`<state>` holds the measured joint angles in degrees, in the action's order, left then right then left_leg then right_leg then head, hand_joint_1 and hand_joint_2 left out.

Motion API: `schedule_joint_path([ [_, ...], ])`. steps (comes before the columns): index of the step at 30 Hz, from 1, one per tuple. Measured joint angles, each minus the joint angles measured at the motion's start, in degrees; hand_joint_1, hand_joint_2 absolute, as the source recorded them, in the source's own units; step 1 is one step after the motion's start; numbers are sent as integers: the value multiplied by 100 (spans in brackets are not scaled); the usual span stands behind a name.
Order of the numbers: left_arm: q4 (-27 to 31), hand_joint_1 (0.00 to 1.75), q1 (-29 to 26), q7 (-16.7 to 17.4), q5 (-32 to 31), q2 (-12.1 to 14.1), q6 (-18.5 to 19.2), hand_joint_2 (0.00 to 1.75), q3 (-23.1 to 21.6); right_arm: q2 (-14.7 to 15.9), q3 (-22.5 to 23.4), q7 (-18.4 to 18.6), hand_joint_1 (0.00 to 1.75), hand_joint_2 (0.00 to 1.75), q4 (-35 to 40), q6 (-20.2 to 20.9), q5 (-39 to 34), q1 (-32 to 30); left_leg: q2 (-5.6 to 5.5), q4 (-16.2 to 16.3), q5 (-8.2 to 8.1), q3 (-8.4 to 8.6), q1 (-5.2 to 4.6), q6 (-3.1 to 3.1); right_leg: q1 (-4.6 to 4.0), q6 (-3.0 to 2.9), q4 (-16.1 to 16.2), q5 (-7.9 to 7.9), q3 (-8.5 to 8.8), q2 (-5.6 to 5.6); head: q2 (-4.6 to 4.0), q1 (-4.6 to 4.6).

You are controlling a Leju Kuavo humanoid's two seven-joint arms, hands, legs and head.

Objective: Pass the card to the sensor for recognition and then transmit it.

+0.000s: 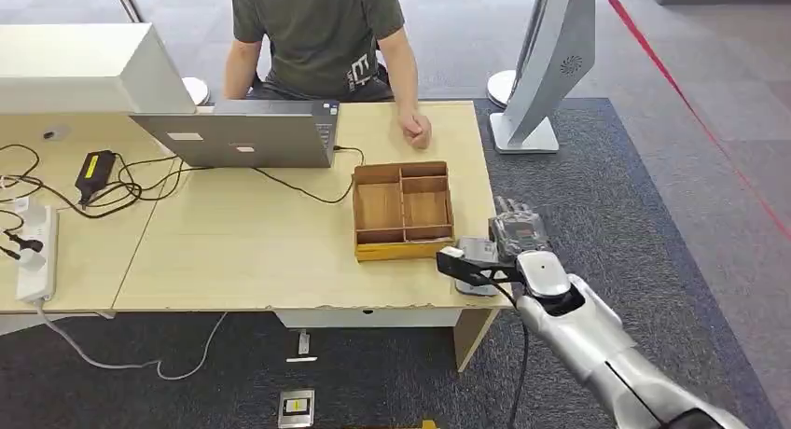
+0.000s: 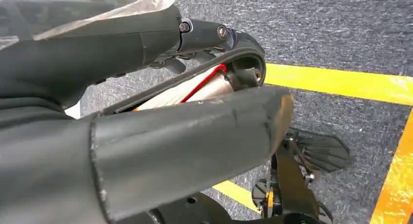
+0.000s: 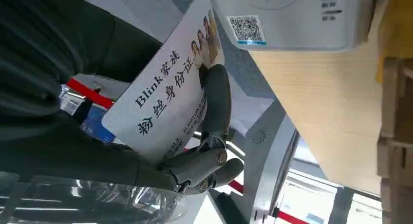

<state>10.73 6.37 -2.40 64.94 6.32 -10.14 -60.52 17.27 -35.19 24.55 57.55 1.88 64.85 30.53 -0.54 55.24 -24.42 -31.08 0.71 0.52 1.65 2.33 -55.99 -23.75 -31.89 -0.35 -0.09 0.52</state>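
Note:
My right hand (image 1: 518,229) hangs just off the table's right front corner, beside the grey sensor (image 1: 478,258) that lies on that corner. It holds a white card (image 3: 165,97) printed with dark characters and small photos, gripped between the dark fingers (image 3: 215,100) and the palm. In the right wrist view the sensor (image 3: 292,19) has a QR code on its pale face, and the card's edge is close to it but apart. My left hand (image 2: 146,136) hangs over grey carpet with yellow floor lines, holding nothing, its thumb and fingers apart.
A wooden divided tray (image 1: 403,210) stands just left of the sensor. A person (image 1: 322,37) sits at the far side with a fist (image 1: 416,129) on the table (image 1: 233,261), beside an open laptop (image 1: 242,135). Cables and a power strip (image 1: 33,252) lie left. A white stand (image 1: 546,65) rises at the right.

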Motion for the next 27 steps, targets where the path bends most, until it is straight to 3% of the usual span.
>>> schedule_joint_path([
  [18, 0, 0, 0, -2, -57, 2, 98, 0, 0, 2, -4, 31, 175, 175, 829, 527, 81, -145, 2, 0, 0, 1, 0, 0, 0, -1, 0, 0, -1, 0, 0, 0],
  [27, 0, 0, 1, -46, -155, 11, 122, 0, 0, 116, -4, 129, 175, 175, 1191, 651, -140, -533, 2, 0, -2, 0, 0, 1, 0, -1, 1, -1, -1, 0, 2, 0],
])
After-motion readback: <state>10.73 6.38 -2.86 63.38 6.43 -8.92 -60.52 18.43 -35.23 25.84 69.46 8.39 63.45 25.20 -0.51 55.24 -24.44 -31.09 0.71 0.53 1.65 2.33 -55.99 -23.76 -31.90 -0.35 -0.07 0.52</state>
